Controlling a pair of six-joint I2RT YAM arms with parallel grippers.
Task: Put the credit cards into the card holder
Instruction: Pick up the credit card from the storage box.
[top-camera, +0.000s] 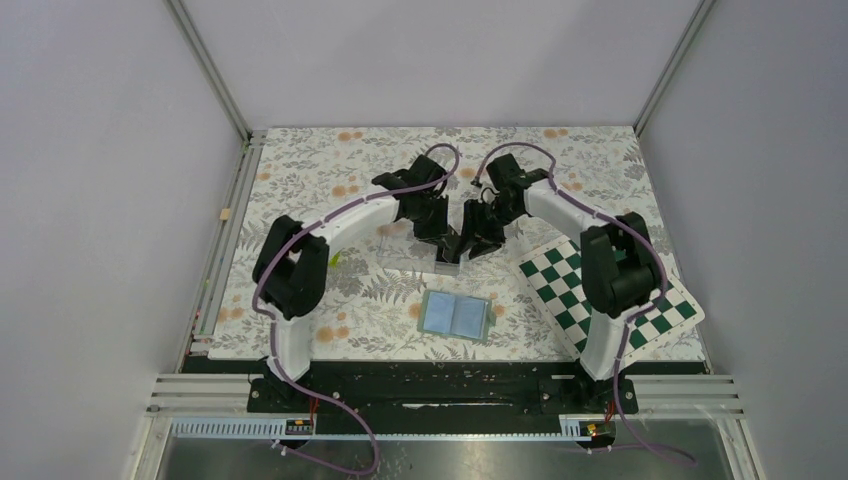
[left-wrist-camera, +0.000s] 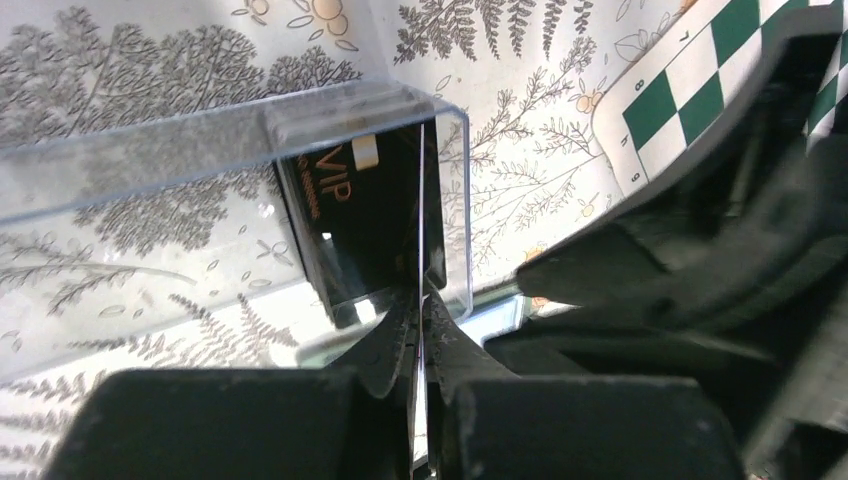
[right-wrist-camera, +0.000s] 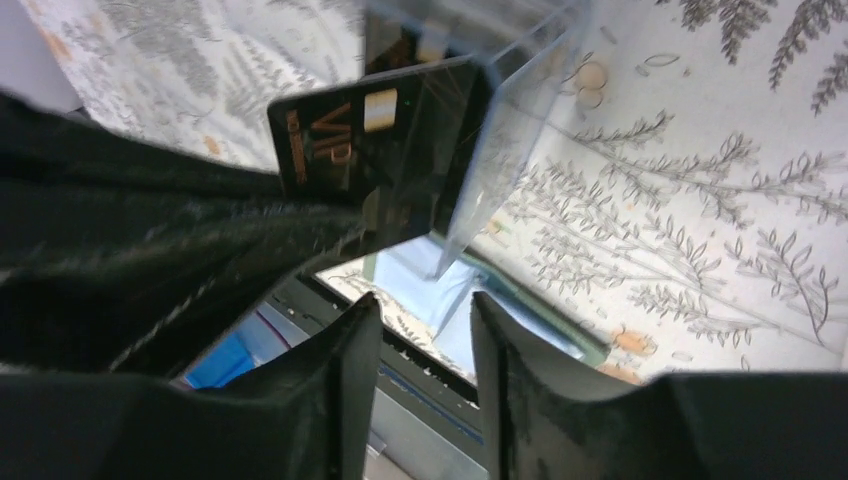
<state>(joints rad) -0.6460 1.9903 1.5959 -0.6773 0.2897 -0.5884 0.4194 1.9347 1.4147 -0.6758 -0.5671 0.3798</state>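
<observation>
Nearest the arm bases in the top view we found one card holder (top-camera: 455, 315), lying open and flat on the floral cloth (top-camera: 330, 170) between the two arms, its pale blue pockets facing up. We saw no card in it from above.

Just beyond it the two grippers met nose to nose. The left gripper (left-wrist-camera: 423, 295) was pinched tight on a credit card (right-wrist-camera: 400, 150), a black one with gold "VIP" lettering and a small pale chip mark. Its own wrist camera showed the fingers (left-wrist-camera: 395, 340) closed on a thin edge at the corner of the one clear box (left-wrist-camera: 200, 150). The right gripper (right-wrist-camera: 425, 305) stood narrowly parted with nothing between its fingers, and a strip of the open holder showed through the gap below.

Of cards we could count one for certain. A second "VIP" face appeared behind the acrylic in the right wrist view, and we could not tell whether it was another card or a reflection.

The overhead view gave the layout, but the card and box were almost lost under the arms. Only the right wrist view showed the held card's face squarely. The left wrist view showed the grip itself.

Farther right lay one green-and-white chequered board (top-camera: 600, 290), partly under the right arm.
</observation>
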